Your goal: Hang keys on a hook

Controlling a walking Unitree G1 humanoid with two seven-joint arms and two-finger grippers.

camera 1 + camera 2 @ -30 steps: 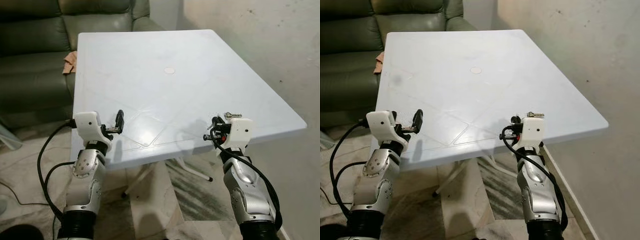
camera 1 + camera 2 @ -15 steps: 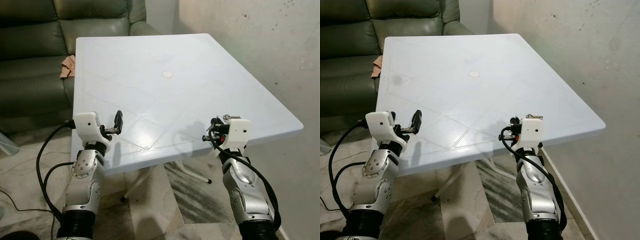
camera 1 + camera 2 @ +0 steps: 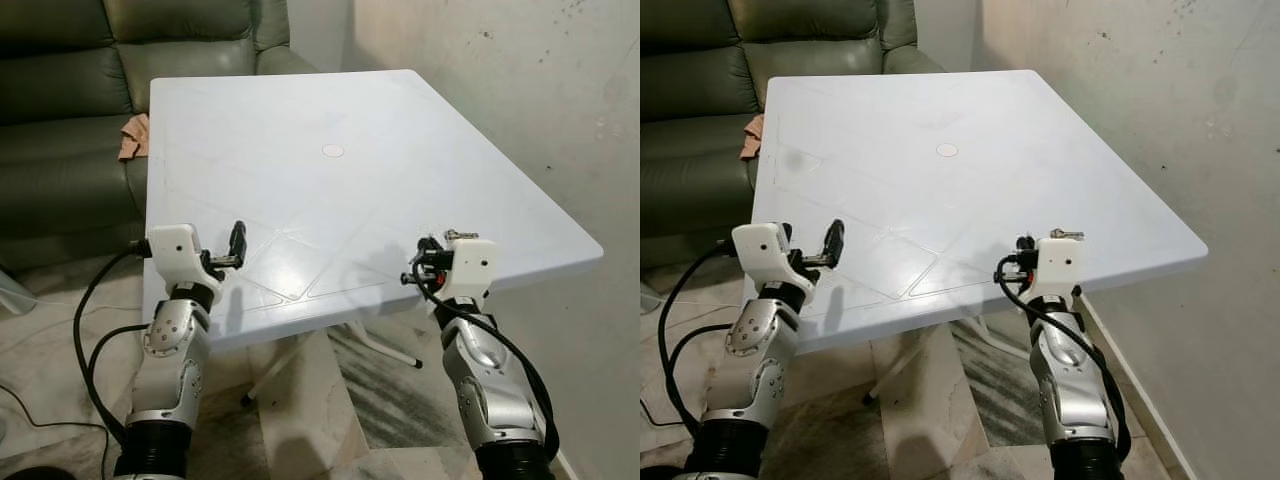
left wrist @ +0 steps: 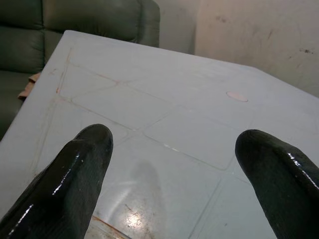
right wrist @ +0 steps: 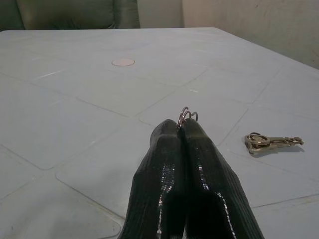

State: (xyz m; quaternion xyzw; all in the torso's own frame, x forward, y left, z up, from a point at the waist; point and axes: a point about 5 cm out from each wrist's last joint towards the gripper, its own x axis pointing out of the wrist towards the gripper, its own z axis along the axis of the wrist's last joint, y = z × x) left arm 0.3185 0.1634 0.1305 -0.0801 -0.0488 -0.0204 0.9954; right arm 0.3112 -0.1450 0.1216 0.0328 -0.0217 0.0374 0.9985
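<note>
Two arms reach over the near edge of the white table [image 3: 300,120], with a green sofa [image 3: 70,60] beyond its far side. In the left wrist view, the left gripper [image 4: 174,169] hovers over the table, fingers spread wide apart. In the right wrist view, the right gripper [image 5: 182,130] has its fingers pressed together, pinching a small metal ring [image 5: 185,115]. A key [image 5: 271,142] lies flat on the table just beside that gripper.
</note>
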